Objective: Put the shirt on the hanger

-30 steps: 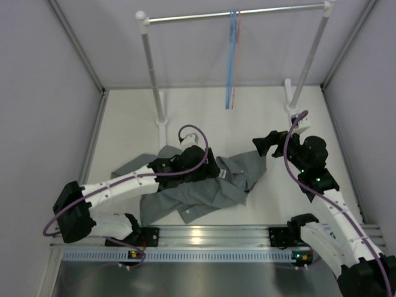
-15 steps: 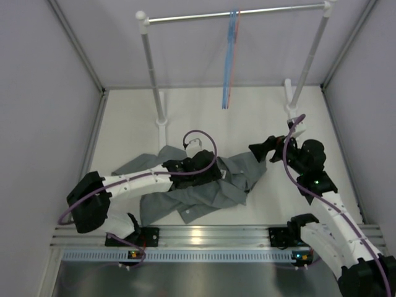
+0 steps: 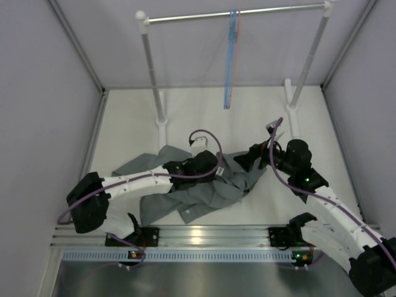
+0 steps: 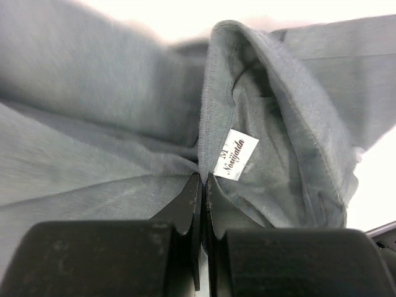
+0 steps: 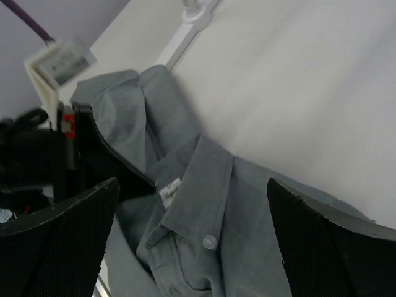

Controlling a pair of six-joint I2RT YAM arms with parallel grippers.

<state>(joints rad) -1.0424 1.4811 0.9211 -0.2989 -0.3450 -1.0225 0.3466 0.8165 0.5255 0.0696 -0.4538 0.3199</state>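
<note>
The grey shirt (image 3: 185,195) lies crumpled on the white table, collar toward the right. My left gripper (image 3: 216,171) is down on the collar. In the left wrist view its jaws (image 4: 203,179) are pressed together on a fold of collar cloth beside the white neck label (image 4: 235,154). My right gripper (image 3: 245,162) hovers open just right of the collar. Its wide-spread fingers (image 5: 62,238) frame the collar and a button (image 5: 209,241), touching nothing. The pink hanger (image 3: 236,31) hangs edge-on from the rail at the back.
A light blue hanger (image 3: 229,68) hangs against the pink one. The clothes rack's rail (image 3: 185,17) rests on two white posts (image 3: 153,74) (image 3: 307,59) with feet on the table. Grey walls close in both sides. A metal rail (image 3: 204,235) runs along the near edge.
My left gripper has closed on the collar fold after shifting slightly right. The right arm has swung left and down toward the collar, still open.
</note>
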